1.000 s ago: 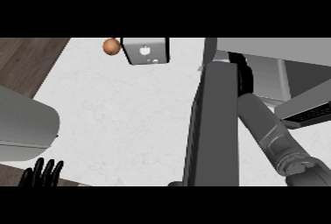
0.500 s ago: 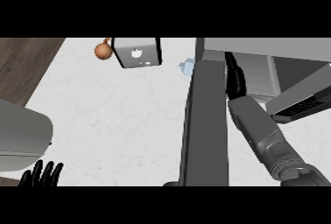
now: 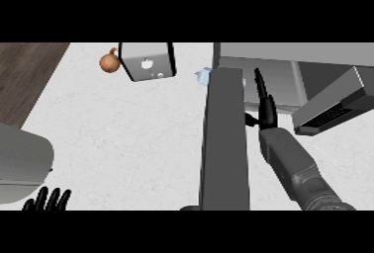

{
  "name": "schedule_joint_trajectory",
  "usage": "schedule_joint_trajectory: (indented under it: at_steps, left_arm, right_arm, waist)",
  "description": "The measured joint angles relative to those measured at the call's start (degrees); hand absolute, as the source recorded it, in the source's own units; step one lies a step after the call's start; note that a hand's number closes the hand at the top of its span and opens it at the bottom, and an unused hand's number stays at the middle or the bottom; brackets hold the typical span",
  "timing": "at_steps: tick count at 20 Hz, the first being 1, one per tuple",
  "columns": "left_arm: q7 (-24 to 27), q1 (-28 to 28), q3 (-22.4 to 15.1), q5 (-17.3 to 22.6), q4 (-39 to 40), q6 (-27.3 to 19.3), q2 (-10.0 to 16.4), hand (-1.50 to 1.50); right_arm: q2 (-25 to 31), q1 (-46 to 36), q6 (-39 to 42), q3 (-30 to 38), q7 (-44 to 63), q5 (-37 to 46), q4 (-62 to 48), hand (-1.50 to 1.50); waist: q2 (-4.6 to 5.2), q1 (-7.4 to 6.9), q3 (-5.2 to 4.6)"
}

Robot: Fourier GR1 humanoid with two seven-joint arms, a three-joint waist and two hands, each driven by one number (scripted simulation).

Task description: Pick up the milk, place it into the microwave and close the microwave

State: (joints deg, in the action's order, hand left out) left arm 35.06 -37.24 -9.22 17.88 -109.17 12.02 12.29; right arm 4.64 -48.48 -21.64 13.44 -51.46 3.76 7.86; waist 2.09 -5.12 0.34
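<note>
Left hand [image 3: 47, 200] rests open at the near edge, fingers up, well left of the microwave door [image 3: 223, 148]. Right hand [image 3: 264, 106] is stretched out straight just right of the door, released, holding nothing. Farther on, a pale sliver, likely the milk [image 3: 203, 75], peeks out just left of the door's far end, with the microwave [image 3: 263, 59] beyond.

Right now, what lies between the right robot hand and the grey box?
The microwave door stands between the right robot hand and the grey box in the head view; a small pale blue thing peeks beside its far end.
</note>
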Motion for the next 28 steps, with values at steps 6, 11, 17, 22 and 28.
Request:
schedule_joint_trajectory:
  at_steps: [6, 11, 17, 22, 28]
  left_arm:
    - [-1.05, -1.79, 0.23, 0.09, -1.42, -0.36, 0.14, -1.50]
    - [-1.03, -2.50, -0.24, -1.11, -0.87, -0.52, -0.24, -1.50]
    - [-2.18, -2.97, -3.30, -4.98, -1.48, -1.35, -0.76, -1.50]
    - [-2.87, -0.99, -5.37, -7.61, 1.09, -2.44, -2.28, -1.50]
    - [-4.52, 2.98, -7.25, -8.63, 4.43, -0.62, -2.05, -1.50]
  right_arm:
    - [-0.44, 4.04, 4.21, 1.01, -4.19, -0.92, 0.17, -1.50]
    - [-0.75, 8.63, 9.17, 0.70, -7.84, -0.87, 0.76, -1.50]
    - [0.54, 13.66, 16.00, -0.75, -8.99, -0.18, 2.25, -1.50]
    - [2.87, 19.12, 18.84, -1.52, -9.41, -0.21, 5.27, -1.50]
    - [5.16, 26.03, 21.62, -1.64, -9.60, -1.55, 11.23, 1.50]
  waist:
    - [-0.73, 1.57, -0.10]
    - [-1.24, 2.77, -0.17]
    - [-1.71, 3.89, -0.24]
    - [-1.98, 4.66, -0.29]
    - [-2.20, 5.46, -0.36]
